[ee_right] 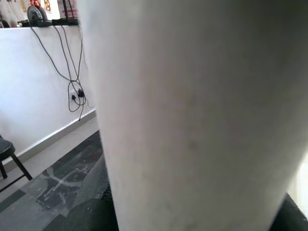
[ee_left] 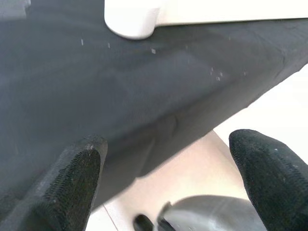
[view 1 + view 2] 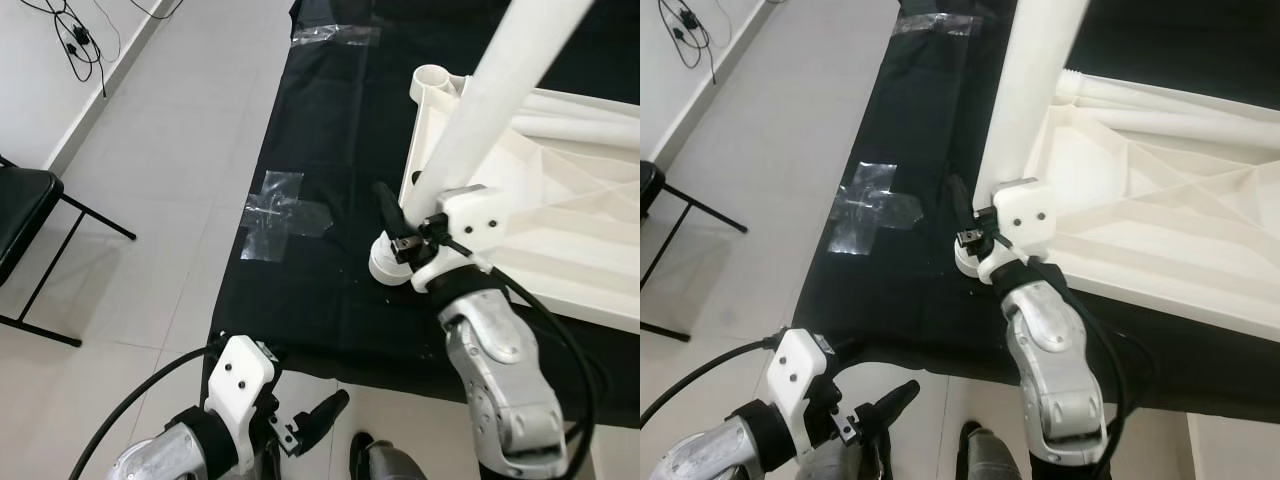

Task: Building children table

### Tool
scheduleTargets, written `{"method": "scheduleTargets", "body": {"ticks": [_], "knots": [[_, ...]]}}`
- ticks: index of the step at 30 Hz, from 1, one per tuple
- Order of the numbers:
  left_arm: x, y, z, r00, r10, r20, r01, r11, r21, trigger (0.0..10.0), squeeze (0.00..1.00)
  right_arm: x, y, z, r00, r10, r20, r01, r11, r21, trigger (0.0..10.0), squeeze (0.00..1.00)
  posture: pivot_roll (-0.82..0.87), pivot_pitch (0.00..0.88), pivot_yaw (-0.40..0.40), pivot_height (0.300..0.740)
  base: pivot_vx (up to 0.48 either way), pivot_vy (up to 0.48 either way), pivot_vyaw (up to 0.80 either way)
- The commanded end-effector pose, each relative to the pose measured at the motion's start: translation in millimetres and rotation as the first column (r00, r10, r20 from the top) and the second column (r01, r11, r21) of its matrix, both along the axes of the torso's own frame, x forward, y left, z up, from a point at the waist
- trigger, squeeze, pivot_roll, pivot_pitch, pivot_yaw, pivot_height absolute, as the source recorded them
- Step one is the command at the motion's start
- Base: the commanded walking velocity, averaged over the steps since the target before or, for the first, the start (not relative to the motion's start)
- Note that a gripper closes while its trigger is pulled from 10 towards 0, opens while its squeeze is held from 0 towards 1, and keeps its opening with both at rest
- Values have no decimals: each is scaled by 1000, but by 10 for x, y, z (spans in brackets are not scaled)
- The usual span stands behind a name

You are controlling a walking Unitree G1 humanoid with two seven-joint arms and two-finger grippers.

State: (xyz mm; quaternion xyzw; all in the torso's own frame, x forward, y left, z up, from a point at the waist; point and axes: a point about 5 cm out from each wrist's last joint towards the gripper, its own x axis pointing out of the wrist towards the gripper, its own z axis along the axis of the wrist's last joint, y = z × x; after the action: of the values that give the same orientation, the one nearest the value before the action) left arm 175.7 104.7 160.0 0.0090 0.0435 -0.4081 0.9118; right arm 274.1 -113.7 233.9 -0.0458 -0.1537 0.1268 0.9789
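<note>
Head views first: one white tabletop [image 3: 560, 250] lies upside down on a black cloth [image 3: 320, 150], one white leg [image 3: 500, 90] stands at its near corner socket. The right gripper [image 3: 400, 225] is clenched on that leg, arm reaching up. One chair [image 3: 20, 215] stands left. Left wrist view: left gripper [image 2: 168, 178] spread wide above the cloth edge. Right wrist view: leg [image 1: 192, 110] very close.
</note>
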Motion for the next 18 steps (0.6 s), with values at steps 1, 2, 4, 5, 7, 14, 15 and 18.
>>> {"method": "scheduleTargets", "body": {"ticks": [1,2,4,5,7,14,15,18], "knots": [[-18,14,-51,1000,-6,-17,6,1000,14,10000,0,79,-19,-366,982,-19,-189,14,999,-30,10000,0,31,301,19,740,0,0,0],[-18,14,-51,1000,-6,-17,6,1000,14,10000,0,79,-19,-366,982,-19,-189,14,999,-30,10000,0,31,301,19,740,0,0,0],[-2,16,-49,1000,-2,-14,2,1000,15,10000,0,102,-1,-343,982,-12,-186,5,999,-39,10000,0,31,297,15,740,0,0,0],[30,29,-40,1000,14,-7,-14,1000,14,10000,0,127,22,-309,984,5,-178,-16,998,-56,10000,0,34,292,12,740,0,0,0],[77,54,-22,999,44,3,-44,999,7,10000,0,144,74,-268,986,40,-163,-54,995,-85,10000,0,38,286,10,740,0,0,0],[294,194,71,982,185,48,-184,983,-26,10000,0,210,216,-213,965,193,-179,-221,963,-151,10000,0,40,275,1,740,0,0,0],[330,208,80,979,193,63,-192,981,-20,10000,0,237,245,-193,950,247,-193,-277,950,-145,10000,0,34,271,-2,740,0,0,0],[350,213,89,978,191,78,-191,982,-13,10000,0,280,232,-148,945,262,-195,-289,950,-122,10000,0,35,268,-5,740,0,0,0]]}}
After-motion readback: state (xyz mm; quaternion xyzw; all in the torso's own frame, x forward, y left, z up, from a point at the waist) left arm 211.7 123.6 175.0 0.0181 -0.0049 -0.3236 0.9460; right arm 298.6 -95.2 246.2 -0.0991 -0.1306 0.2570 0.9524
